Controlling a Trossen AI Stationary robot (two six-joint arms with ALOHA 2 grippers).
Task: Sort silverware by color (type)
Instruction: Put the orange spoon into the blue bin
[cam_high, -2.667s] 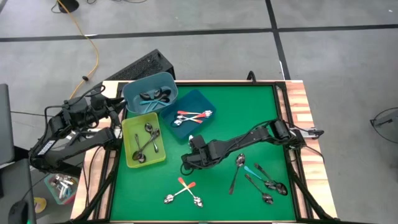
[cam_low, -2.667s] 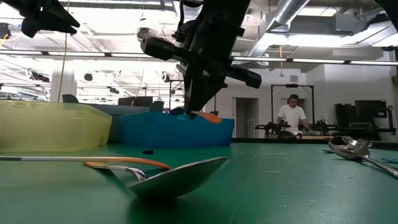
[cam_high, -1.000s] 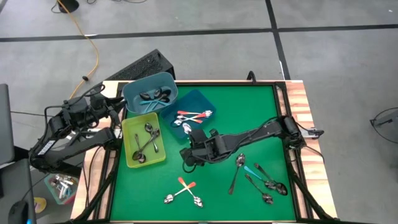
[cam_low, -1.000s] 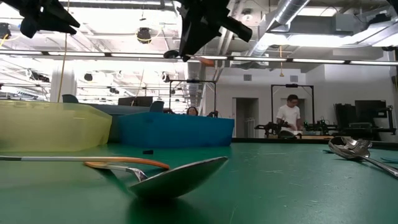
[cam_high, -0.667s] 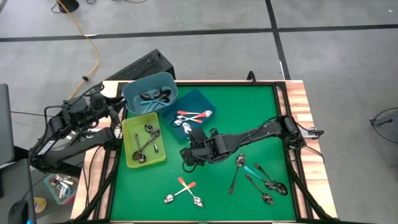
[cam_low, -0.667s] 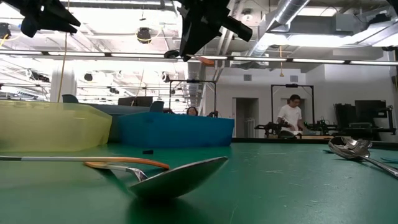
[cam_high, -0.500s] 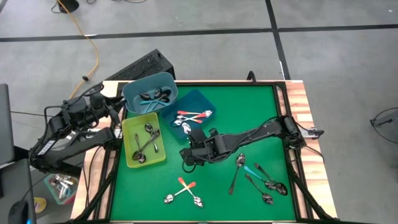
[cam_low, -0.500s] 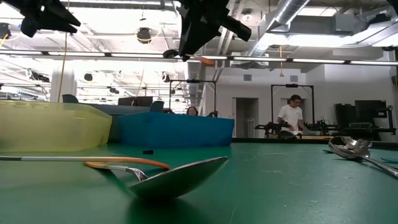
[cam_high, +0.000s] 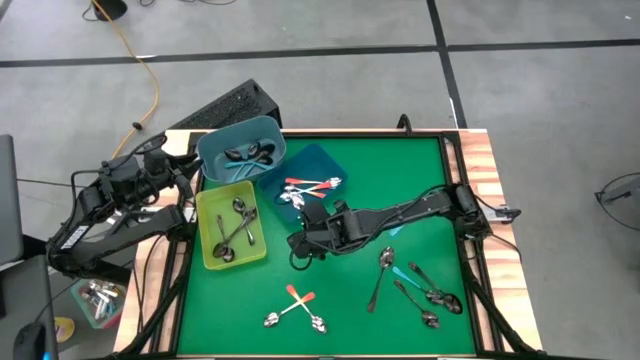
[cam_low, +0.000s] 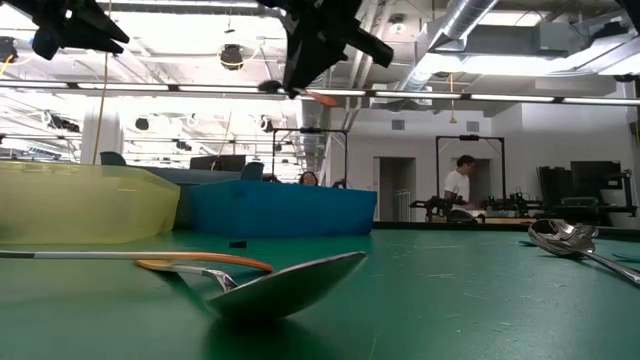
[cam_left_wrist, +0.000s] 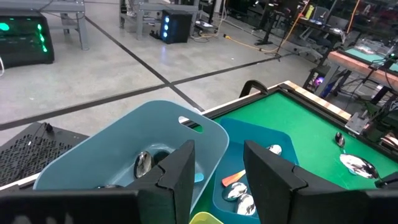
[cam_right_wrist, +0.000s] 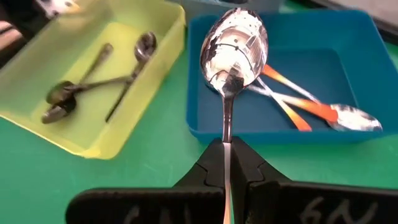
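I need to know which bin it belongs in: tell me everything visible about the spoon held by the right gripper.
The spoon has a shiny, mirror-like metal bowl and a thin metal neck. The right gripper is shut on its handle, which looks orange between the fingers. It points forward, lifted above the green mat, its bowl over the near edge of the dark blue tray, which holds orange-handled spoons. Only the gripper touches it.

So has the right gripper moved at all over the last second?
Yes, slightly. In the high view the right gripper, shut on an orange-handled spoon, has edged toward the dark blue bin, judged against the yellow bin beside it.
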